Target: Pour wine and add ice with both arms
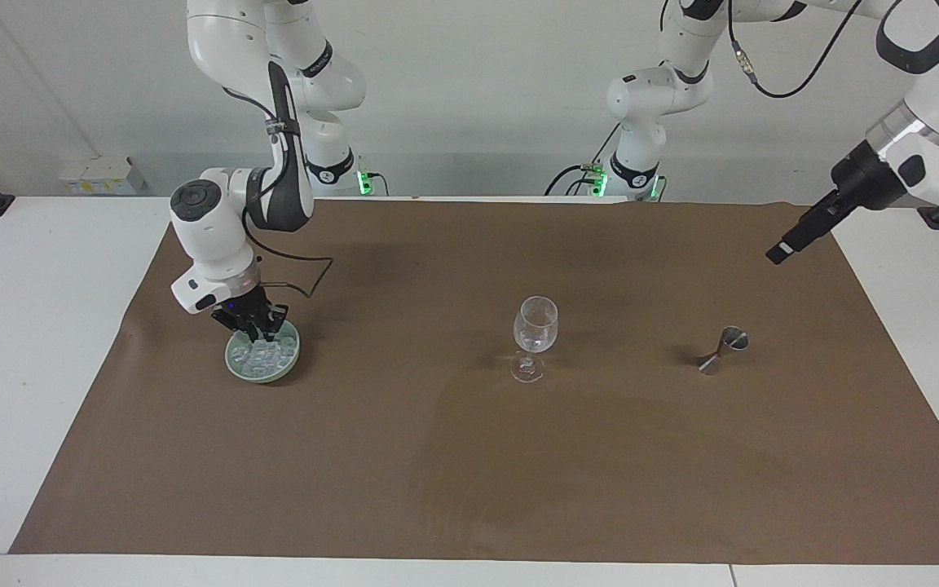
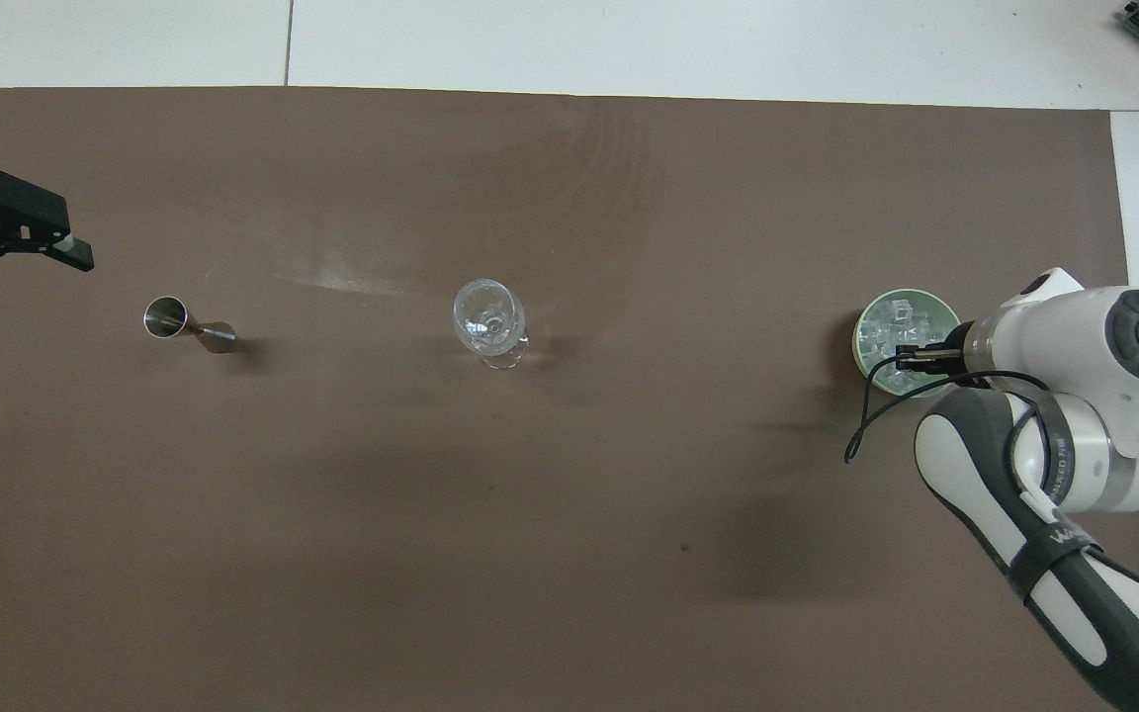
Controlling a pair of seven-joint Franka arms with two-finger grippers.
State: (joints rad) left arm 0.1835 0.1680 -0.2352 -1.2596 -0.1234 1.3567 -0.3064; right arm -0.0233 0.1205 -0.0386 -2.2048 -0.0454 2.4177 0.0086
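A pale green bowl (image 1: pixel 231 361) (image 2: pixel 860 334) with a heap of clear ice (image 1: pixel 264 357) (image 2: pixel 892 320) sits toward the right arm's end of the table. My right gripper (image 1: pixel 256 333) (image 2: pixel 902 361) reaches down into it and is shut, its fingertips among the cubes. A clear wine glass (image 1: pixel 535 322) (image 2: pixel 488 316) stands upright mid-mat. Toward the left arm's end stands a small steel jigger (image 1: pixel 724 349) (image 2: pixel 184 324). My left gripper (image 1: pixel 779 253) (image 2: pixel 33 285) hangs open and empty in the air over the mat's edge near the jigger. No wine is in view.
A brown mat (image 1: pixel 469 456) covers most of the white table (image 1: pixel 37 326). A black cable (image 2: pixel 861 430) loops from the right wrist down beside the bowl. Glass, jigger and bowl stand in one row across the mat.
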